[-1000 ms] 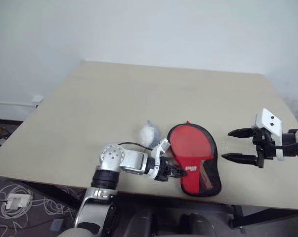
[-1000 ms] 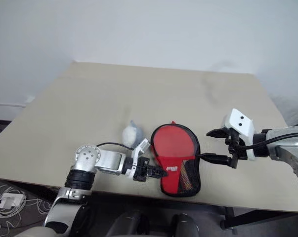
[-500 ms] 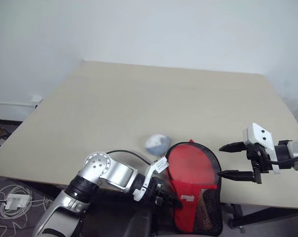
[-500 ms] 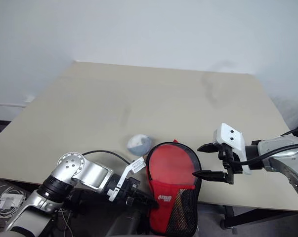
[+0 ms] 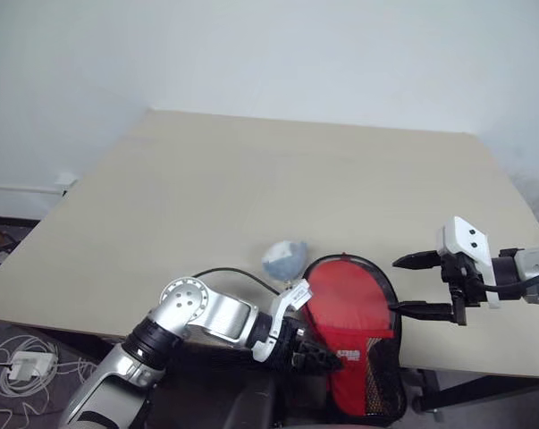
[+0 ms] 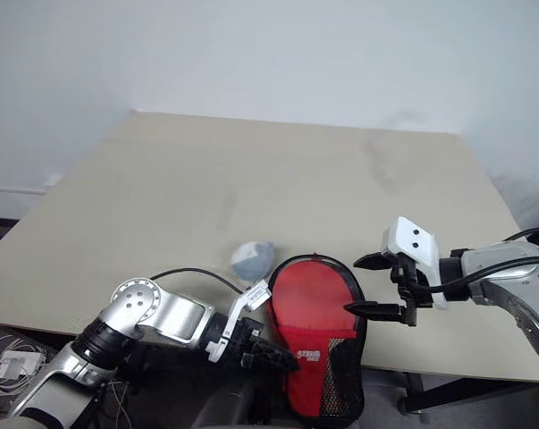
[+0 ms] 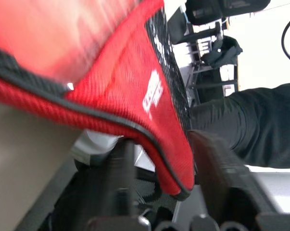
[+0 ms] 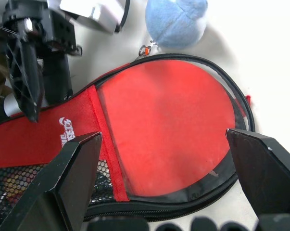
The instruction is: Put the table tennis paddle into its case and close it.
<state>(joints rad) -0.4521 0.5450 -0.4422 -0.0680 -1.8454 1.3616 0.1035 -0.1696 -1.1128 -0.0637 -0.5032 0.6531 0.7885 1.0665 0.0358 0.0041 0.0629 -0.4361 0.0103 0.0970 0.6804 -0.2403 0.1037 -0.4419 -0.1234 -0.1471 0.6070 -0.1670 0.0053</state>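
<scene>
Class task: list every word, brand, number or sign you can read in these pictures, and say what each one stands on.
White logo with a line of lettering on the red side of the case: too small and blurred to read.
The same white logo in the left wrist view: blurred, unreadable.
No other words, numbers or signs can be read.

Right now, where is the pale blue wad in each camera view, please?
Left eye view: the pale blue wad lies on the table, just left of the round end of the red case.
Right eye view: the same place, beside the case's far rim.
Left wrist view: not in it.
Right wrist view: along the upper edge, by the case's zip pull.
Shared landmark: the case's black-edged round end.
</scene>
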